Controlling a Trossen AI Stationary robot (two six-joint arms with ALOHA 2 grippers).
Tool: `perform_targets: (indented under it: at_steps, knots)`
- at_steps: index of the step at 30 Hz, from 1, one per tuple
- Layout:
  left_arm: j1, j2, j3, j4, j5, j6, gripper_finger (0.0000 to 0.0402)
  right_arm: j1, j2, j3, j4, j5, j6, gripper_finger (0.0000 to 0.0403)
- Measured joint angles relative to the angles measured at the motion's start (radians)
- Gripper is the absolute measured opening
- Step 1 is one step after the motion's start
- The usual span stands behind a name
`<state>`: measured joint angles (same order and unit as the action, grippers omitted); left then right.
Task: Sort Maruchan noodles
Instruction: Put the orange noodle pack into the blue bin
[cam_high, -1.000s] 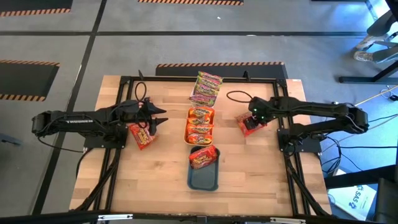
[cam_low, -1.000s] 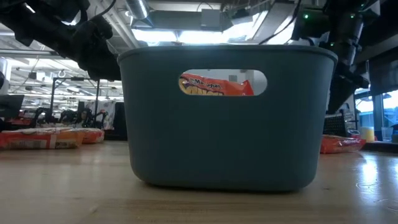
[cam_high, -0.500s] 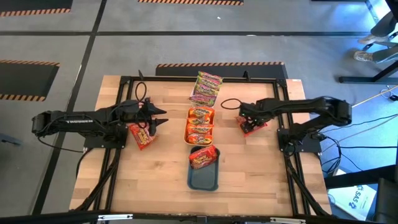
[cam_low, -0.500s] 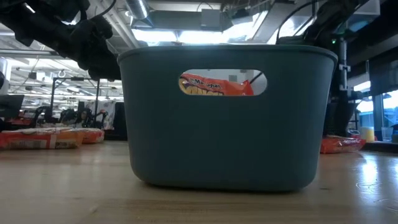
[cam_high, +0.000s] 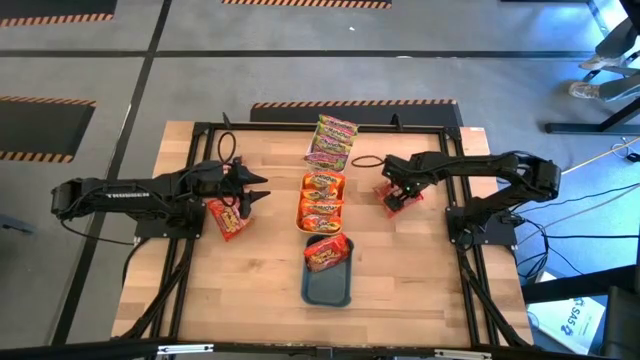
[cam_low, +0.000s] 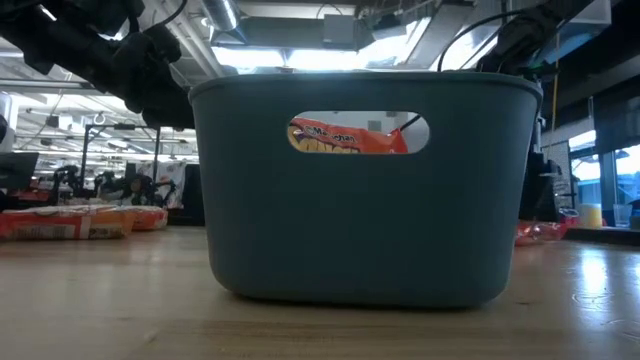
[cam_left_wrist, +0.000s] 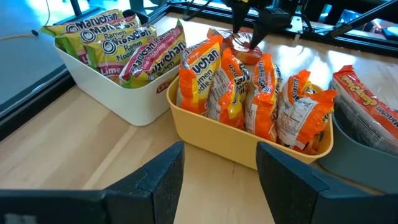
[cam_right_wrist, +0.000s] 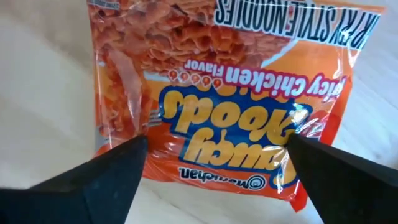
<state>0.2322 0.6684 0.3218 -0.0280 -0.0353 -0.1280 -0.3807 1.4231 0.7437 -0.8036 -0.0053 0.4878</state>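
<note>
A red Maruchan noodles packet (cam_right_wrist: 230, 74) lies flat on the table at the right (cam_high: 408, 199). My right gripper (cam_right_wrist: 214, 146) points down just over it, open, one finger over each side of the packet's near end. My left gripper (cam_left_wrist: 217, 180) hovers open at the table's left (cam_high: 250, 195), with another red packet (cam_high: 228, 217) lying beside it. Green-pink packets fill a white tray (cam_left_wrist: 109, 84). Orange packets stand in a yellow tray (cam_left_wrist: 205, 134). One red packet (cam_high: 327, 250) lies in the teal tray (cam_low: 365, 200).
The three trays stand in a row down the table's middle (cam_high: 320, 200), between the two arms. A black frame (cam_high: 200, 130) runs round the table top. Bare wood lies at the near left and near right of the teal tray.
My right gripper has come down over the red packet at the right, shifting a little toward the table's left edge and rolling at the wrist. The packet has shifted a little to the left. My left arm has kept still.
</note>
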Motion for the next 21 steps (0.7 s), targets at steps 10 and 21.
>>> perform_targets:
  at_steps: [10,21]
  knots:
    - [0.0,0.0,0.0,0.0,0.0,0.0,0.0192,0.066,0.002,-0.001,0.042,0.015,-0.41,0.0392]
    - [0.0,0.0,0.0,-0.001,0.005,0.008,0.0192,0.212,0.002,0.065,-0.028,-0.028,-0.521,0.0392]
